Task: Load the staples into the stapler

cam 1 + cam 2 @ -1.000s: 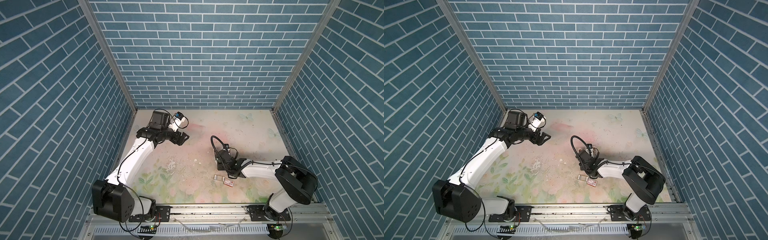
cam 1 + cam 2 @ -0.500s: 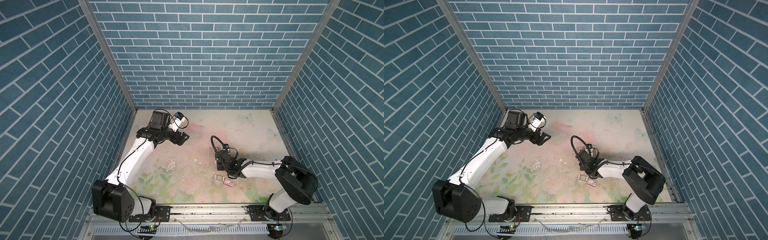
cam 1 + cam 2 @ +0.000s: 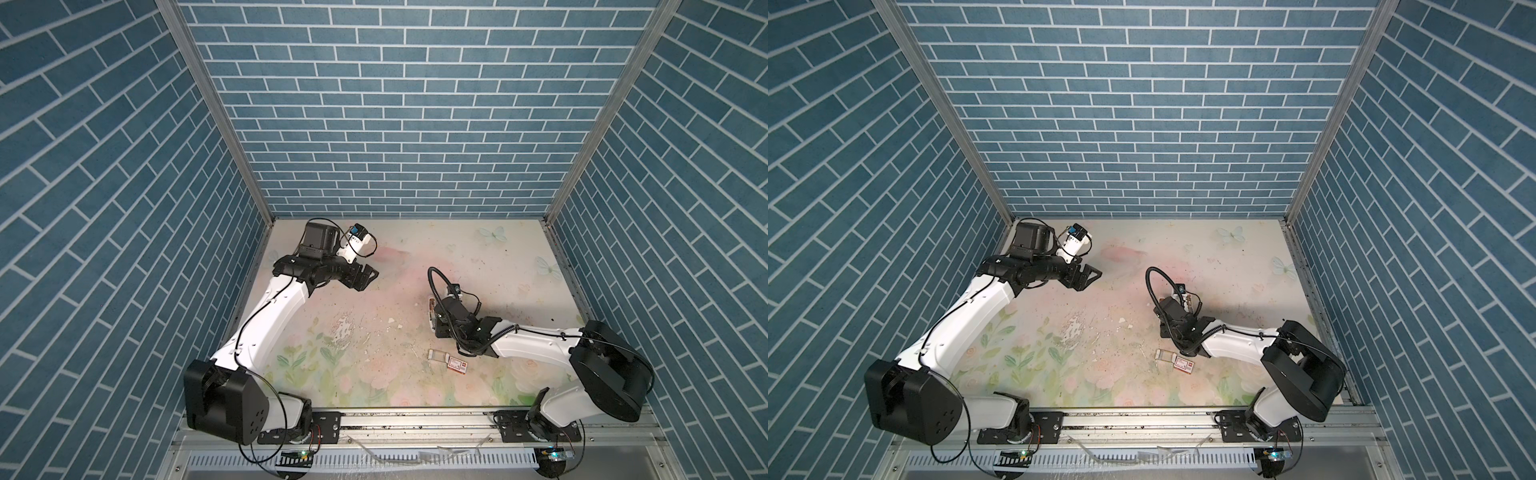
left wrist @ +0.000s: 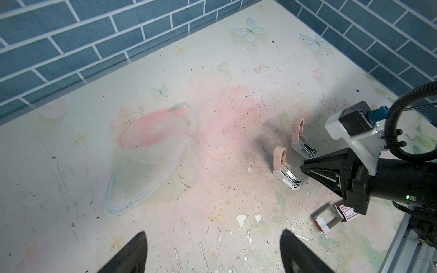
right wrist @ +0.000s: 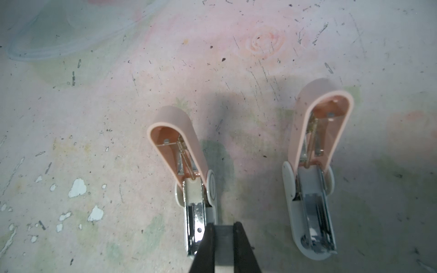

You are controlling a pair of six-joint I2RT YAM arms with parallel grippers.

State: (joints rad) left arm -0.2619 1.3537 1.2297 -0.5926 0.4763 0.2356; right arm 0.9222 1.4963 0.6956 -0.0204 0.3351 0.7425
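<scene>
Two small staplers lie side by side with their pink lids swung up and their metal channels bare: one stapler (image 5: 192,196) (image 4: 285,171) just beside my right fingertips, a second stapler (image 5: 312,201) (image 4: 302,144) a little apart. My right gripper (image 5: 224,225) (image 4: 304,166) is shut on a flat grey strip of staples (image 5: 223,241), held low beside the front end of the nearer stapler's channel. In both top views my left gripper (image 3: 365,277) (image 3: 1088,277) hangs open and empty above the back left of the table, far from the staplers.
A red-and-white staple box (image 3: 457,365) (image 3: 1185,364) and a clear little tray (image 3: 436,356) (image 3: 1163,354) lie near the right arm's forearm. A faded dish-like shape is printed on the table. Loose staples and paint chips litter the middle. Brick walls close in three sides.
</scene>
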